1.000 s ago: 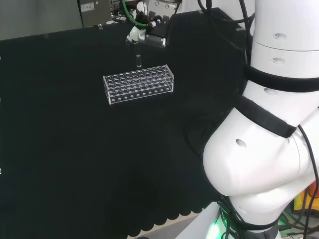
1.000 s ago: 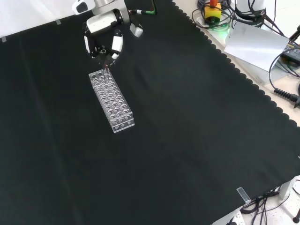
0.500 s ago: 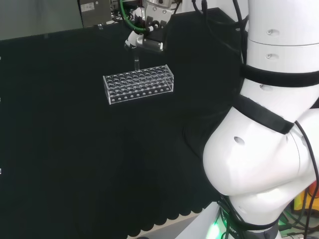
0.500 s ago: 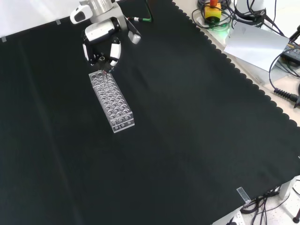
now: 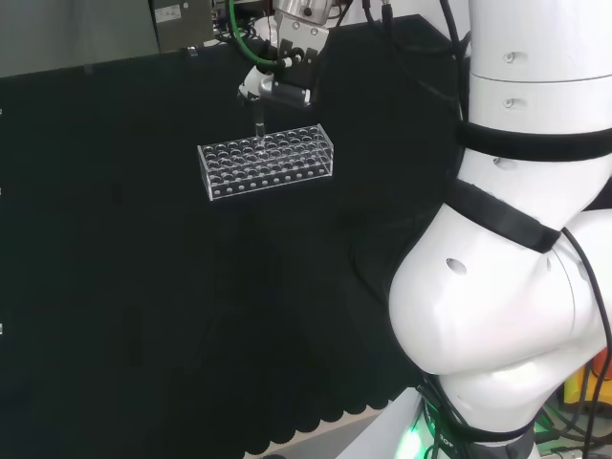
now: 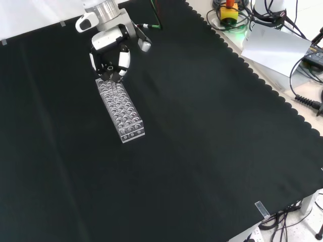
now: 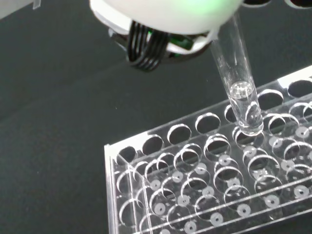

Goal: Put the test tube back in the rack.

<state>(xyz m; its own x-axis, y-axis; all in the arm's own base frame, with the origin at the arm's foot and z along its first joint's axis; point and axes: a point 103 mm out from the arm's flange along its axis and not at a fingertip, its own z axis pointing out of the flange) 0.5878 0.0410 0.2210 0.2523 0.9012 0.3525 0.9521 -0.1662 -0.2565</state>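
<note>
A clear plastic rack (image 5: 266, 161) (image 6: 120, 109) (image 7: 214, 185) with rows of round holes lies on the black cloth. The hand (image 5: 278, 78) (image 6: 108, 50) hangs just above the rack's far edge in the head view, fingers curled round a clear test tube (image 5: 258, 131) (image 7: 237, 83). The tube stands upright. In the wrist view its rounded tip is just above a hole in the rack's second row. A blurred white part of the hand (image 7: 165, 12) shows above the tube there.
The arm's large white links (image 5: 516, 239) take up the right of the head view. In the front view, cables, a yellow and red device (image 6: 229, 12) and a grey sheet (image 6: 275, 45) lie beyond the cloth's scalloped edge at top right.
The hand has come down and shifted slightly toward the rack, lowering the tube from above the rack until its tip is just above a hole.
</note>
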